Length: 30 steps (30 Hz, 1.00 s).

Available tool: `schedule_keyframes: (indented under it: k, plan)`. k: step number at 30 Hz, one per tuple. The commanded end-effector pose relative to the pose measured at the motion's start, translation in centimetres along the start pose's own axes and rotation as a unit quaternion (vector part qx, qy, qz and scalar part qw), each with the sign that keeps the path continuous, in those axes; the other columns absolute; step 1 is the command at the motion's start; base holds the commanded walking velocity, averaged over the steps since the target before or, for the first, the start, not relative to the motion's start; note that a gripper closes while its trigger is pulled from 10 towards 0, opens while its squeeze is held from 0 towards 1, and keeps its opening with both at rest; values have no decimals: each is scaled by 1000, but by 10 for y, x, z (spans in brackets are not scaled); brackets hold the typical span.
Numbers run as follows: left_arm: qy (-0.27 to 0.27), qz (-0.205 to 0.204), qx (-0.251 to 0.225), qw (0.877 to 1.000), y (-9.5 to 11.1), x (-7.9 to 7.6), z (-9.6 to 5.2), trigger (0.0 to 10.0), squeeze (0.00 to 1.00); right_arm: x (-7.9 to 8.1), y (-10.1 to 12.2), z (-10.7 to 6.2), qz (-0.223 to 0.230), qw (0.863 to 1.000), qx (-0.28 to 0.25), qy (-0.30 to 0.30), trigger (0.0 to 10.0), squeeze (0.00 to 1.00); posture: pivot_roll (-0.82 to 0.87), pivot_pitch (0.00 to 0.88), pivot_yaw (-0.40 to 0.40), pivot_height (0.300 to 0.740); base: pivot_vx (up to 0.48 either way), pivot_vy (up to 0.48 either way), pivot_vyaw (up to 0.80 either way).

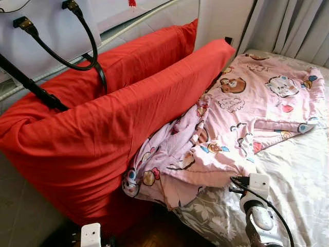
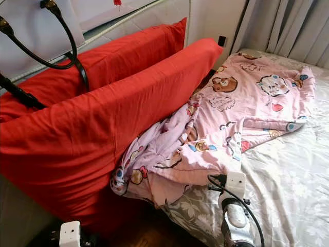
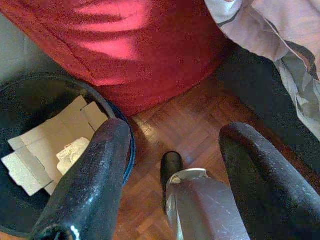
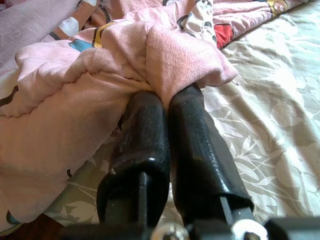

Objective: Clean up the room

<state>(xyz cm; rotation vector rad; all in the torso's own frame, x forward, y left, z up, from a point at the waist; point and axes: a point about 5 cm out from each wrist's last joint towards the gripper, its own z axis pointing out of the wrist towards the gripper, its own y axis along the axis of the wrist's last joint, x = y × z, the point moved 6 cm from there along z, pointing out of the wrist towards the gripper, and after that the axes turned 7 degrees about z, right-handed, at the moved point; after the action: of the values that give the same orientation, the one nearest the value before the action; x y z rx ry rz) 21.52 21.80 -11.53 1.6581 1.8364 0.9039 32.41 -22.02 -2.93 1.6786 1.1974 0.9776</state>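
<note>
A pink cartoon-print blanket (image 1: 241,118) lies crumpled across the bed, and one end spills off the edge against one big folded red cushion (image 1: 103,134). My right gripper (image 4: 167,97) is at the blanket's near fold. Its fingers are pressed together and the pink cloth bunches at their tips. Its white wrist (image 1: 257,184) sits over the floral bed sheet (image 1: 298,185). My left gripper (image 3: 175,150) hangs open low over the wooden floor (image 3: 195,110), beside the red cushion's lower end, with nothing between its fingers.
A black bin (image 3: 120,120) holding flattened cardboard (image 3: 50,145) stands by the left gripper. Black straps (image 1: 77,51) hang over the red cushion against a white wall. Grey curtains (image 1: 293,25) close off the far right. The bed's dark side (image 3: 250,95) borders the narrow floor gap.
</note>
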Motion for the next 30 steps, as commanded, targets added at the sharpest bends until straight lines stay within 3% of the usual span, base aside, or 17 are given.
schedule_keyframes:
  k: [1, 18, 30]
  plan:
    - [3, 8, 17, 1000, -11, 6, -3, 10000, 0, 1, -2, -1, 0, 1000, 1, -1, 10000, 0, 1, 136, -5, 740, 0, 0, 0]
    - [1, 12, 53, 999, -30, 9, -9, 10000, 0, -7, 2, -1, -3, 1000, -10, -16, 10000, 0, -7, 132, -6, 740, 0, 0, 0]
    - [-1, 16, 70, 997, -39, 11, -13, 10000, 0, -8, 3, -2, -3, 1000, -15, -20, 10000, 0, -9, 119, -2, 740, -228, 0, 0]
